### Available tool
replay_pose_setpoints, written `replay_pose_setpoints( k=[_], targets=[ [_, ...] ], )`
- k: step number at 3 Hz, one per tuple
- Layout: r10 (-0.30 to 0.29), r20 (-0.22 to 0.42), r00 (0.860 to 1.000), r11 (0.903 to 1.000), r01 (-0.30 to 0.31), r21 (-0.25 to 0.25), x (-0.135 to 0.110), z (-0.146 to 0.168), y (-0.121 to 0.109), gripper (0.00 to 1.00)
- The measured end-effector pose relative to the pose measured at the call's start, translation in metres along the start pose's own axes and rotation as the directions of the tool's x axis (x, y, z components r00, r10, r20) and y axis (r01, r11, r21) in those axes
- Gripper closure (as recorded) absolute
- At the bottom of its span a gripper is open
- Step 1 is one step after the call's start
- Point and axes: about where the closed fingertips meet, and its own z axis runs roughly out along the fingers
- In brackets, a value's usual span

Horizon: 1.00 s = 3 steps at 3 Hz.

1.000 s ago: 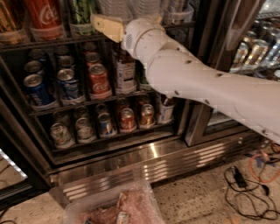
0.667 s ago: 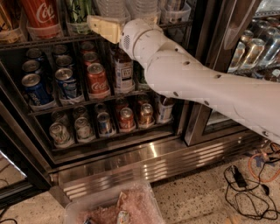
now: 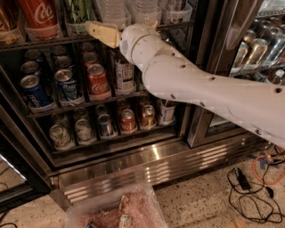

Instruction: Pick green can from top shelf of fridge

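a: where is the green can point(image 3: 80, 11)?

b: on the top shelf point(image 3: 44, 43) of the fridge point(image 3: 133, 164), at the far left of the scene. it stands upright in a clear tray, just right of the large red coca-cola can point(image 3: 40, 13), with clear bottles point(image 3: 111, 11) on its right.

a: and the hand point(image 3: 95, 30)?

b: at the shelf's front rail, just below and a little right of the green can, pointing left. the white arm point(image 3: 200, 89) reaches in from the right.

a: clenched or released?

b: released.
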Motion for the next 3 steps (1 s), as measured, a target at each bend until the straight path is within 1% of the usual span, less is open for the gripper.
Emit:
replay_pose_setpoints(
  k=[2, 3],
  targets=[
    [-0.003, 0.009, 1.000, 1.0000, 0.002, 0.007, -0.0011, -0.0007, -0.0027, 0.00],
    [-0.003, 0.008, 1.000, 1.0000, 0.003, 0.005, 0.0032, 0.0006, -0.0020, 0.00]
  ],
)
